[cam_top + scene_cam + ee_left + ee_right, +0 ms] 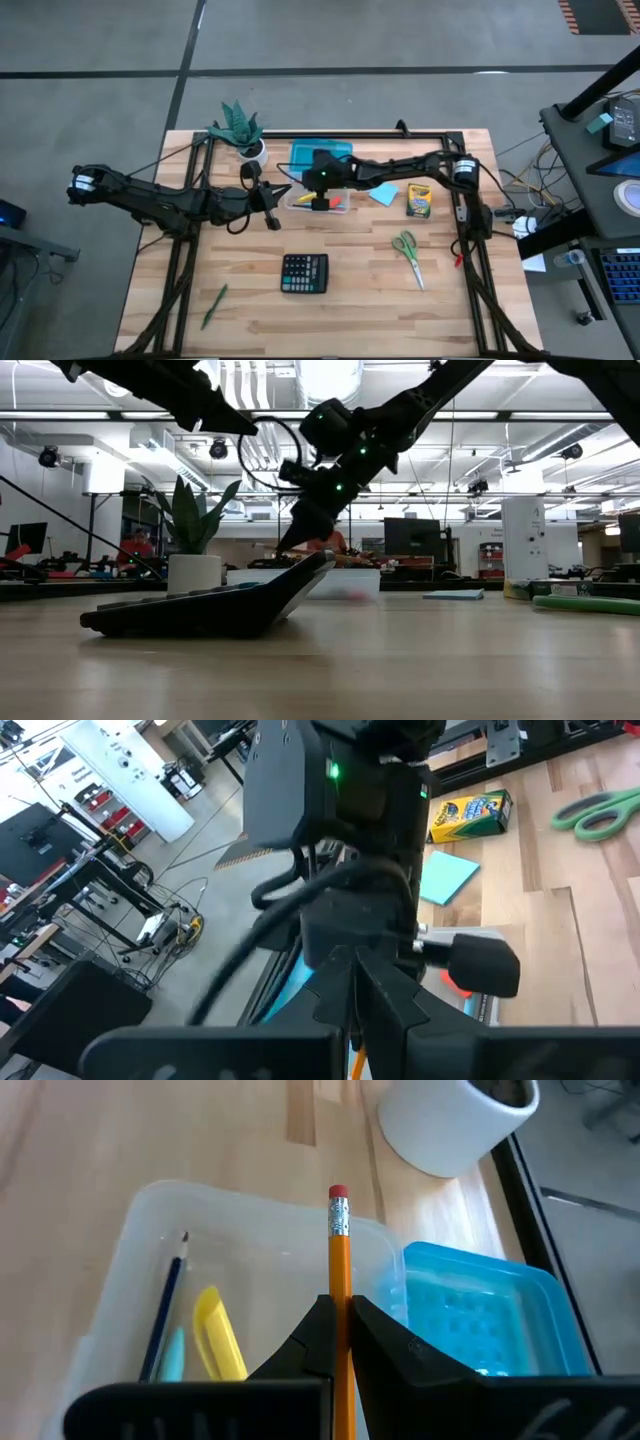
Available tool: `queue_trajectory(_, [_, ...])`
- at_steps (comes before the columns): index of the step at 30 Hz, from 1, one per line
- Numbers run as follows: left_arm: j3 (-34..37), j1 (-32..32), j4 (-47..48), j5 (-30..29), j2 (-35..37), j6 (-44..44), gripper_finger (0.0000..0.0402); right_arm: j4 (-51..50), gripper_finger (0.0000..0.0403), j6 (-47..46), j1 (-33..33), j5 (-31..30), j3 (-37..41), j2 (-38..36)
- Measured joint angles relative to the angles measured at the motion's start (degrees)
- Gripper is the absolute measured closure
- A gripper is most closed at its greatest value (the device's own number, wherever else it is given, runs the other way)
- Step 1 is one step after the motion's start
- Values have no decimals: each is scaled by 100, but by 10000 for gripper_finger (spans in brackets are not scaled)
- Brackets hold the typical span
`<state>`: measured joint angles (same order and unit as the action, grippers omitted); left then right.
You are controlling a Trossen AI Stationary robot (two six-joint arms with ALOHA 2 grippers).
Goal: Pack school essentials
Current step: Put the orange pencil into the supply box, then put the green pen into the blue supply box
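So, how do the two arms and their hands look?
Both arms are dark, slim and jointed, with black cables looping along them. The right arm shows a small green light near its wrist. The left arm has a white end piece. Each hand has two dark, pointed fingers.

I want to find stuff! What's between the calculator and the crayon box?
The green-handled scissors lie between the calculator and crayon box, seen in the high view.
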<state>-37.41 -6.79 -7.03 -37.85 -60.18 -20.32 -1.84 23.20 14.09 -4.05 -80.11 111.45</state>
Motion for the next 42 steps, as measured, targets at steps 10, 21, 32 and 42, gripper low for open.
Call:
queue_trajectory(10, [11,0,1,0,0,-4,402,-220,379,444,15,-210,-121,201])
queue_trajectory(21, [11,1,-4,2,0,-4,402,-230,279,115,36,-382,-117,133])
queue_trajectory(32, [28,2,21,12,-31,-11,402,-583,300,-76,-592,-1022,164,-764])
queue_trajectory(42, [26,2,-4,22,-70,44,402,-101,329,-651,-1546,-1266,1674,-2077])
